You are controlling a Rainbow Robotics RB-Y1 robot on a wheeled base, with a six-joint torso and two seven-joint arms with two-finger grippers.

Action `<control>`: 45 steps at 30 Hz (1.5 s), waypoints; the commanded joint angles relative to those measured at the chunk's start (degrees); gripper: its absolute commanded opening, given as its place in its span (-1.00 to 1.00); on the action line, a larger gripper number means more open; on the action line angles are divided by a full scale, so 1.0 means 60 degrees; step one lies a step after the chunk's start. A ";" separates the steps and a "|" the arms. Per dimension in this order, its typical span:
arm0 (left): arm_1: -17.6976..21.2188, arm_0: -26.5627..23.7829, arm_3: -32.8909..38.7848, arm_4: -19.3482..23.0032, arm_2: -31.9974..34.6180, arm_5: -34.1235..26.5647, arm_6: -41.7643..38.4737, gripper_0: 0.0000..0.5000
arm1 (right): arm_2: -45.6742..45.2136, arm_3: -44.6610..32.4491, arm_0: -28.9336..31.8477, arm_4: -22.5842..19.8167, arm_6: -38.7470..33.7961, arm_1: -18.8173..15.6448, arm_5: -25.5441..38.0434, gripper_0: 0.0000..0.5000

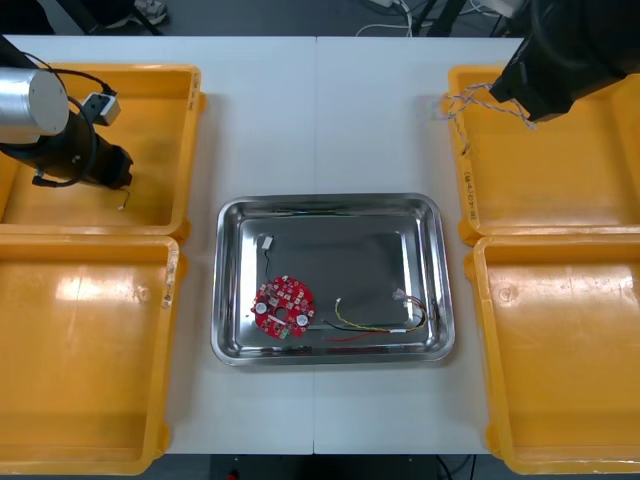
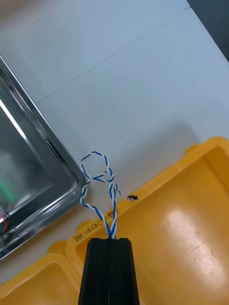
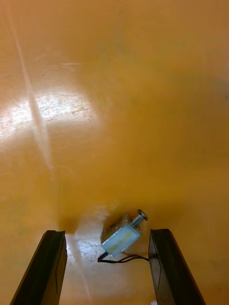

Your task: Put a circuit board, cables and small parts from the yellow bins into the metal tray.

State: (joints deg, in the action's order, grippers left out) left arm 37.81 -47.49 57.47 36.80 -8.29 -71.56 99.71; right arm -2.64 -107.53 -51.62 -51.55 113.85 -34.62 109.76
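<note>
My right gripper is pressed together on the end of the twisted blue and white cable, which loops out past my fingertips above the rim of the far right yellow bin, near a corner of the metal tray but not over it; my left gripper is low in the far left yellow bin with its fingers spread, one on each side of a small metal part that lies tilted on the bin floor, black leads trailing from it, neither finger touching it. By my reckoning the job is well past half: the circuit board lies in the tray near its front left corner; the red and yellow cable lies just beside it along the front; a second small metal part sits farther back. What is left, as I judge it, is to carry the pinched cable across and let it go over the tray, then to close on the part in the left bin and bring that over too.
</note>
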 commanded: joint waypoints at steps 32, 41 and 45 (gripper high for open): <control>0.0231 -0.0508 -0.0159 0.0590 -0.0581 0.0530 0.0711 -1.00 | 0.1802 -0.1591 0.1206 0.0565 -0.1119 0.1111 0.0040 -1.00; 0.0480 -0.0508 0.0618 0.0443 -0.0024 -0.0876 0.0638 -1.00 | 0.2153 -0.1606 0.1792 0.1165 -0.0944 0.1228 0.0040 -1.00; 0.0524 -0.0508 0.1160 0.0311 0.0342 -0.1682 0.0477 -1.00 | 0.2549 -0.1606 0.1836 0.1649 -0.0870 0.1243 0.0040 -1.00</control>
State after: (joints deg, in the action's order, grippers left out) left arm 38.38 -48.40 60.27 39.60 -9.52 -79.08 99.71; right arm 9.95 -115.09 -41.08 -43.47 106.53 -27.83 109.77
